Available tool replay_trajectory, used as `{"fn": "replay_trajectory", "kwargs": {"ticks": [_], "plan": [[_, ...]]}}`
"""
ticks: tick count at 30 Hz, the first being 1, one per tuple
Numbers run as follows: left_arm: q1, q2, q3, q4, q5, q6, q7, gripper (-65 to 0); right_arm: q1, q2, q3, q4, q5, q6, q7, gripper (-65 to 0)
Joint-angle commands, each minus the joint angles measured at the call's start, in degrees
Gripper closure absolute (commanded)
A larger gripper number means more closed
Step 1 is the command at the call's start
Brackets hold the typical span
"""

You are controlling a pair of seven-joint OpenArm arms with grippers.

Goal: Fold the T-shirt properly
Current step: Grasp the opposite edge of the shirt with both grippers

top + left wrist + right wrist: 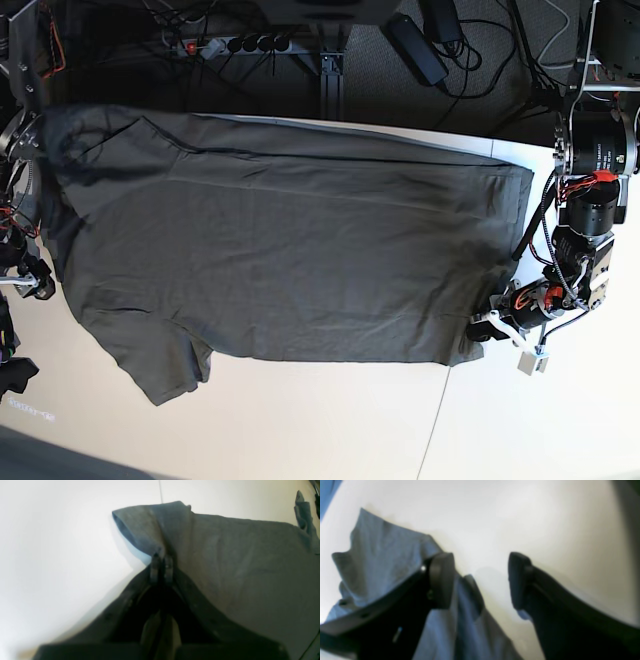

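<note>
The dark grey-olive T-shirt [290,260] lies spread flat across the white table, collar end to the left and hem to the right. My left gripper [482,328] is at the hem's near right corner. In the left wrist view it [161,560] is shut on a pinched fold of the T-shirt [237,567], which rises to the fingertips. My right gripper [480,565] is open and empty, low over the bare table. A rumpled piece of the T-shirt [382,555] lies by its left finger [441,580] and partly between the fingers.
The white table [330,430] has a seam [432,420] running to the front edge. Cables and a power strip [230,45] lie behind the table. The left arm's base [595,150] stands at the right edge, and the right arm's parts [25,280] at the left edge.
</note>
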Motion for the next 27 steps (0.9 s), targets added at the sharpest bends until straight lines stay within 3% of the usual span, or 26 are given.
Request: {"fn": "replay_trajectory", "kwargs": {"ticks": [1, 8, 13, 15, 18, 24, 27], "plan": [[-0.1, -0.6, 0.3, -0.2, 3.0, 0.8, 3.6, 0.0, 1.2, 0.0, -0.2, 0.1, -0.9, 2.7, -1.7, -35.0], [-0.1, -0.6, 0.3, -0.2, 2.3, 0.8, 3.6, 0.0, 4.1, -3.7, -0.4, 0.1, -1.1, 4.3, -1.8, -35.0], [-0.1, -0.5, 0.3, -0.2, 1.3, 0.8, 3.6, 0.0, 4.8, -6.1, -5.2, 0.1, -1.5, 4.2, -1.8, -34.2], [-0.2, -0.5, 0.3, -0.2, 1.3, 0.8, 3.3, 0.0, 4.8, -6.1, -8.0, 0.1, -1.5, 4.2, -1.8, -27.2], [-0.2, -0.6, 0.3, -0.2, 1.3, 0.8, 2.4, 0.0, 4.8, -5.7, -11.4, 1.5, -4.8, 4.0, -1.7, -1.6], [-0.3, -0.7, 0.3, -0.2, 1.2, 0.8, 1.2, 0.0, 4.3, -5.7, -14.2, 8.1, -10.5, 4.1, -1.7, 0.0], [-0.8, -0.7, 0.3, -0.2, 0.9, -1.8, 1.0, 0.0, 4.3, -5.7, -14.2, 10.9, -10.4, 4.1, -1.8, 0.0]]}}
